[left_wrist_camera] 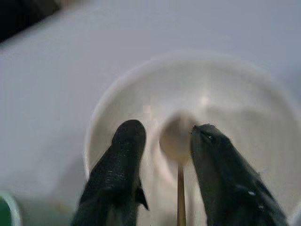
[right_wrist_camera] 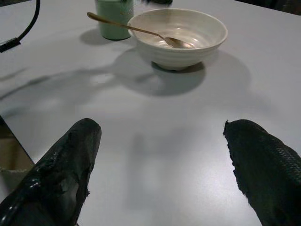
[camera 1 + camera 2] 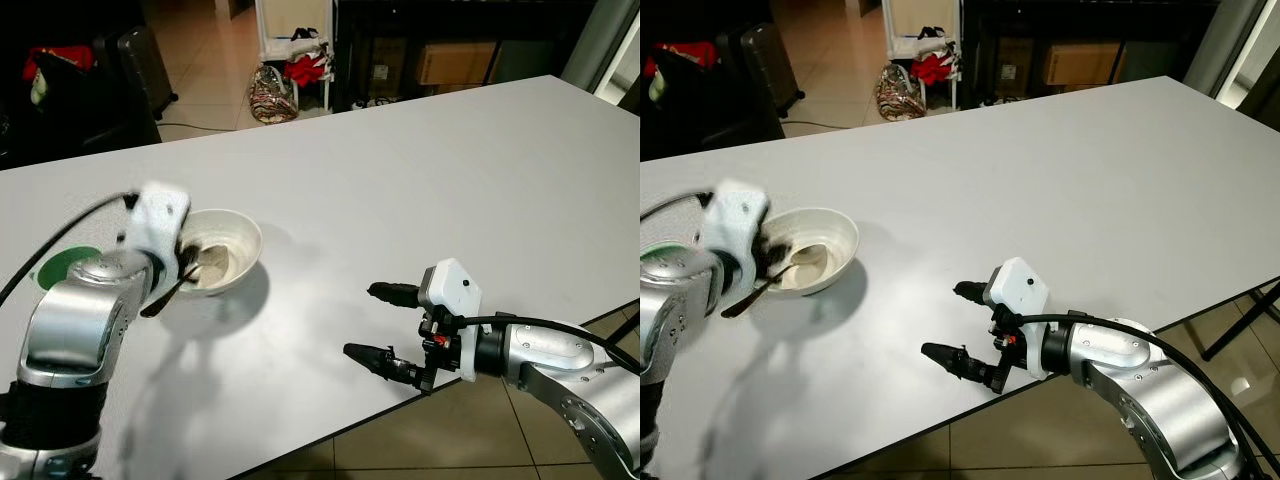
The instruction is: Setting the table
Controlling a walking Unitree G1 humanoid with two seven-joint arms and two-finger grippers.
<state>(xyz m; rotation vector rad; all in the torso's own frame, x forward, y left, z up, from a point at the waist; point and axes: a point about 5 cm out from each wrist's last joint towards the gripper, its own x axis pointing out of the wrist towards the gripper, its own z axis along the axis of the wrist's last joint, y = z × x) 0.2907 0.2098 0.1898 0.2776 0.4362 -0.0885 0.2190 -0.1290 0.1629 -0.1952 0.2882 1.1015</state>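
Observation:
A white bowl [image 3: 235, 245] stands on the grey table [image 3: 420, 170], left of centre. A gold spoon [image 3: 165, 297] lies in it, with its handle leaning out over the near rim. My left gripper [image 1: 165, 129] hovers just over the bowl [image 1: 263, 94], open, with a finger on each side of the spoon [image 1: 175, 141] and a gap to both. A green cup [image 2: 114, 19] stands just left of the bowl and is partly hidden by my left arm. My right gripper [image 3: 360, 320] is open and empty, low over the table near its front edge, well to the right of the bowl [image 2: 188, 33].
The table's front edge [image 3: 330, 430] runs diagonally under my right arm, with tiled floor below. Beyond the far edge are a patterned bag [image 3: 272, 95], a white shelf unit [image 3: 295, 40] and a dark suitcase [image 3: 135, 65]. Bare tabletop stretches to the right and far side.

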